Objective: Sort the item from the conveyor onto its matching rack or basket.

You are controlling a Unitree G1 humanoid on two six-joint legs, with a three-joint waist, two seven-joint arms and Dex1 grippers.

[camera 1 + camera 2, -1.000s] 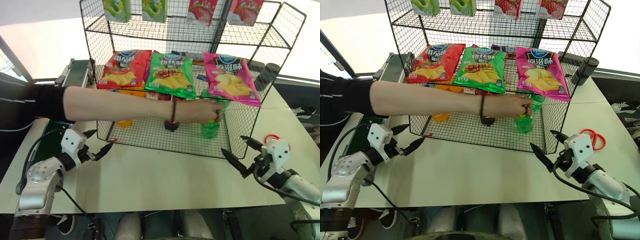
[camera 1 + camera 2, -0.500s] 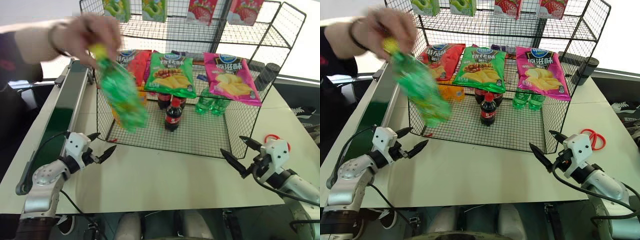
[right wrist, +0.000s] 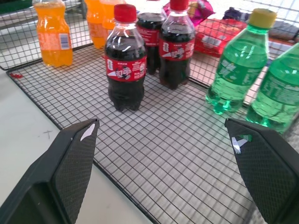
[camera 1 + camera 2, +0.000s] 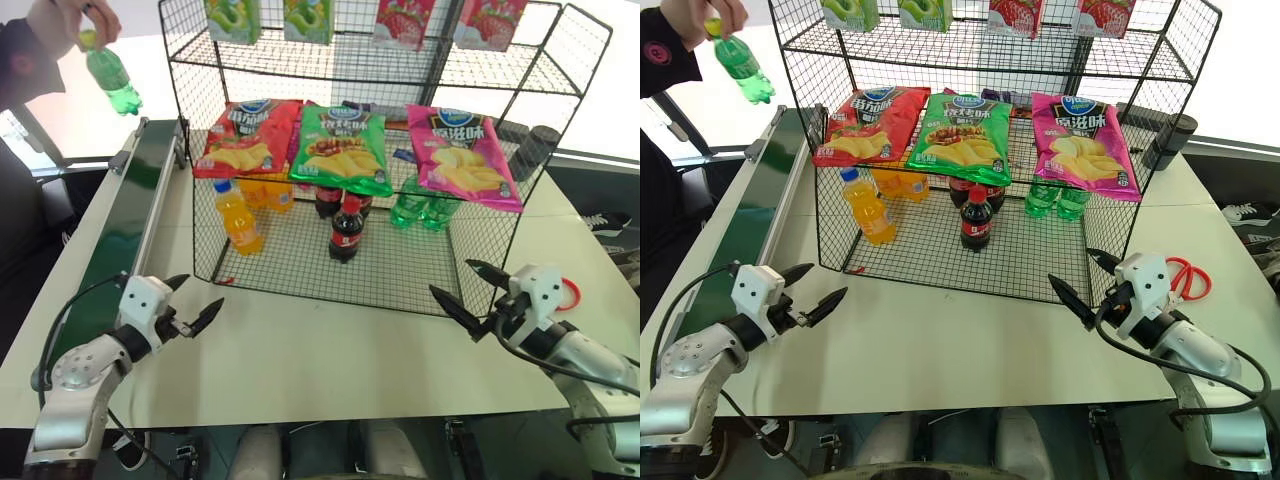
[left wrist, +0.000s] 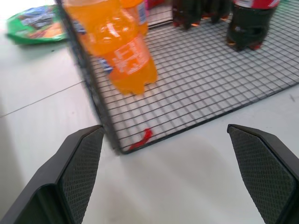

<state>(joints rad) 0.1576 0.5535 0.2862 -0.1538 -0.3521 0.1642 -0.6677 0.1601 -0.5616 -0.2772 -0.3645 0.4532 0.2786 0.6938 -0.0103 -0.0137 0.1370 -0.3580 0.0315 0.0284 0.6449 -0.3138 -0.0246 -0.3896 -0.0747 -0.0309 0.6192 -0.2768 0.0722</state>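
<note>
White table (image 4: pixel 330 370), bright pale backdrop behind it, dark floor (image 4: pixel 600 195) to the right

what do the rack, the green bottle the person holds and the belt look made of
Rack: thin black wire grid, probably coated metal, since you see through its even squares. Green bottle: translucent plastic, light passes through it, with an opaque yellow cap. Belt: dark green smooth sheet, likely rubber or PVC, with a faint sheen, in a dull grey metal-looking frame.

A person's hand (image 4: pixel 75 15) holds the green soda bottle (image 4: pixel 111 80) by its yellow cap above the conveyor (image 4: pixel 125 235), far beyond the robot's left hand (image 4: pixel 197 303), which hangs open over the worktop (image 4: pixel 320 355).
</note>
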